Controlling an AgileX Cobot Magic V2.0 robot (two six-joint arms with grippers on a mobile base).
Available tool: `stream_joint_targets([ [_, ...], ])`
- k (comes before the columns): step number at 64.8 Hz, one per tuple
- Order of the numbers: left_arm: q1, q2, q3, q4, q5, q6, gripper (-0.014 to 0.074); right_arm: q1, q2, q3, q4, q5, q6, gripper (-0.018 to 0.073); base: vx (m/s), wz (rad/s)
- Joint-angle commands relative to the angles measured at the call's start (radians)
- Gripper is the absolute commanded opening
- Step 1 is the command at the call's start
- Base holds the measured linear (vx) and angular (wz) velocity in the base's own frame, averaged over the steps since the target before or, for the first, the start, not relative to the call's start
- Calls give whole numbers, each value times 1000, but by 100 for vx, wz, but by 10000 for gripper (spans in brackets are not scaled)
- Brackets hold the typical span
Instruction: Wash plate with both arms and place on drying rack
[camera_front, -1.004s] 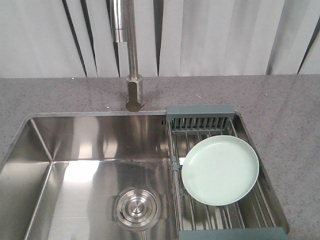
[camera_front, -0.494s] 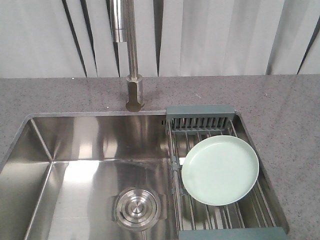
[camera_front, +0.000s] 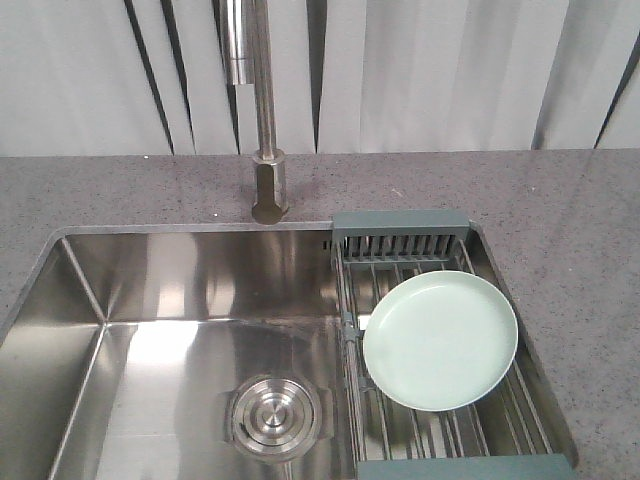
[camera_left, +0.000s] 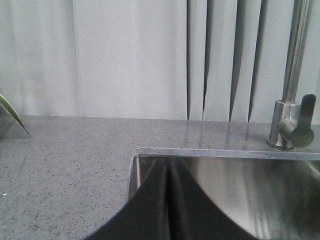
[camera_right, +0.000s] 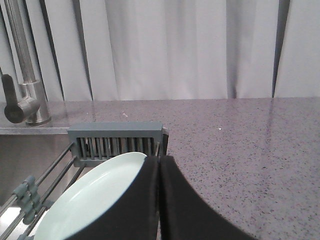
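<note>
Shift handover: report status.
Both claws shut, left, right, empty. Plate flat on rack over sink. Nothing in the way.

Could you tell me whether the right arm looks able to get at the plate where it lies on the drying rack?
Probably yes: the plate lies uncovered on the drying rack, just beyond the shut right gripper, nothing between them.

A stainless steel sink (camera_front: 180, 300) is set into a speckled grey worktop (camera_front: 580, 210). A round steel drain (camera_front: 275, 417) is seen in the basin floor, toward the near side. A tall steel tap (camera_front: 262, 110) is mounted on the worktop just behind the sink's rear edge, and its dark side lever (camera_left: 303, 127) is visible in the left wrist view. Pale pleated curtains (camera_front: 420, 70) are hung behind the worktop. A green leaf tip (camera_left: 11, 112) is seen at the left edge.
</note>
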Motion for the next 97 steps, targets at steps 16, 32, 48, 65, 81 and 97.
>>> stream_joint_targets([
  [16,-2,-14,-28,-3,-73,-2,-6,-6,-25,30,0,-155,-8,-8,0,0],
  [32,-2,-14,-28,-3,-73,-2,-6,-6,-25,30,0,-139,-8,-7,0,0],
  [48,-2,-14,-28,-3,-73,-2,-6,-6,-25,30,-1,-94,-48,-7,0,0],
  [65,-2,-14,-28,-3,-73,-2,-6,-4,-25,30,-55,-84,-15,-7,0,0],
  [81,-2,-14,-28,-3,-73,-2,-6,-4,-25,30,-110,-84,44,-7,0,0],
  [97,-2,-14,-28,-3,-73,-2,-6,-4,-25,30,-110,-84,44,-7,0,0],
])
